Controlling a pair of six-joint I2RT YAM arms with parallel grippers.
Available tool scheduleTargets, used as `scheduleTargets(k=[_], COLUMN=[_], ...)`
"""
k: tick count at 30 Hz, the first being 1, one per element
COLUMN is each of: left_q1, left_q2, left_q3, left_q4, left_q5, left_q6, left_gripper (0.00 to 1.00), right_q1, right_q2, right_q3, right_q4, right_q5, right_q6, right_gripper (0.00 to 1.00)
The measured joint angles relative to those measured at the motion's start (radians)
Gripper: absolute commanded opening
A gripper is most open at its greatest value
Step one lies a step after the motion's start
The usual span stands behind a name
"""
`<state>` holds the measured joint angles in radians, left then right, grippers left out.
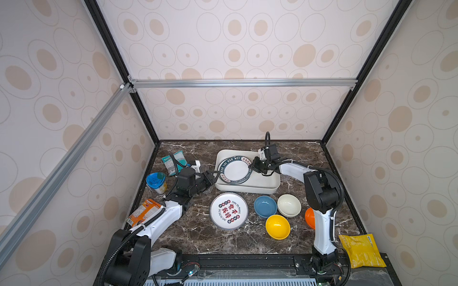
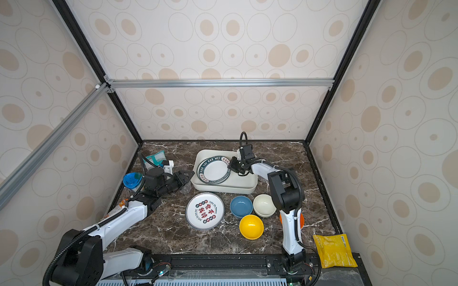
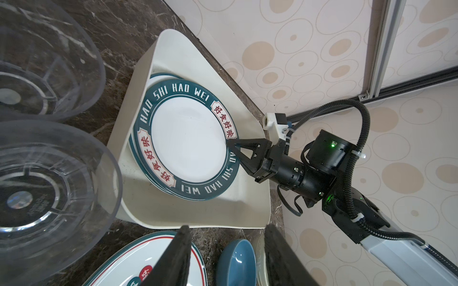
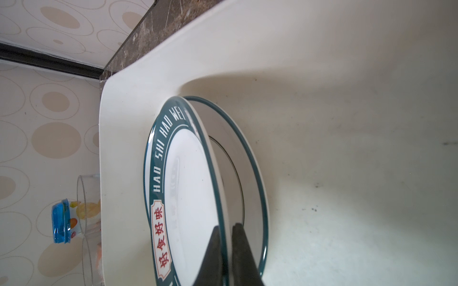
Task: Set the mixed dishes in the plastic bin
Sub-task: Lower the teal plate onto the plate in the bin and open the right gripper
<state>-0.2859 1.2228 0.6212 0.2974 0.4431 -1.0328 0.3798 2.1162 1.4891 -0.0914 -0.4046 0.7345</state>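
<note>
In both top views the plastic bin (image 1: 269, 182) (image 2: 247, 187) sits far back on the dark table (image 1: 198, 237), a bit right of the middle. My right gripper (image 1: 254, 166) reaches into it from the right. It is pinched tight on the right edge of a green-rimmed plate (image 1: 234, 170) that is inside the bin. My left gripper (image 1: 214, 176) is just left of the bin, with its jaws apart and nothing between them. Nearer to me a red-lettered plate (image 1: 229, 211) lies flat on the table. To its right are a blue bowl (image 1: 265, 206), a cream bowl (image 1: 289, 205), a yellow bowl (image 1: 277, 226) and an orange bowl (image 1: 309, 218) half hidden behind my right arm (image 1: 322, 222). A blue-lidded cup (image 1: 156, 182) stands at the left edge. In the left wrist view I see my two left fingers (image 3: 182, 255) wide apart and holding nothing. Two clear cups (image 3: 49, 62) (image 3: 49, 183) stand beside the bin, and my right gripper (image 3: 231, 146) bites the plate's rim. A second plate (image 3: 162, 77) peeks out from under the held one. In the right wrist view my right fingers (image 4: 214, 250) squeeze the rim from both sides. The held plate is tipped up on my side, with a gap over the second plate (image 4: 235, 173), which lies on the bin's floor.
</note>
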Motion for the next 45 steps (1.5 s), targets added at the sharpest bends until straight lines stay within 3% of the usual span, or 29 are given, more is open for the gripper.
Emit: scheduleTargets(k=[7, 14, 27, 38, 45], left_q1=[0.0, 0.0, 0.0, 0.001, 0.001], left_q2=[-0.004, -0.019, -0.024, -0.039, -0.053], left_q3=[-0.004, -0.013, -0.03, -0.048, -0.058], left_q4=[0.0, -0.001, -0.002, -0.001, 0.0], left_q5=[0.0, 0.0, 0.0, -0.003, -0.005], left_q6=[0.0, 0.0, -0.001, -0.004, -0.011], left_gripper=[0.48, 0.48, 0.48, 0.47, 0.47], right_q1=[0.001, 0.006, 0.02, 0.026, 0.04], right_q2=[0.03, 0.071, 0.074, 0.072, 0.073], right_q3=[0.033, 0.056, 0.07, 0.255, 0.317], right_q4=[0.005, -0.01, -0.053, -0.38, -0.491], right_q5=[-0.002, 0.006, 0.02, 0.148, 0.208], right_q6=[0.003, 0.002, -0.018, -0.141, -0.197], right_gripper=[0.07, 0.22, 0.28, 0.3, 0.3])
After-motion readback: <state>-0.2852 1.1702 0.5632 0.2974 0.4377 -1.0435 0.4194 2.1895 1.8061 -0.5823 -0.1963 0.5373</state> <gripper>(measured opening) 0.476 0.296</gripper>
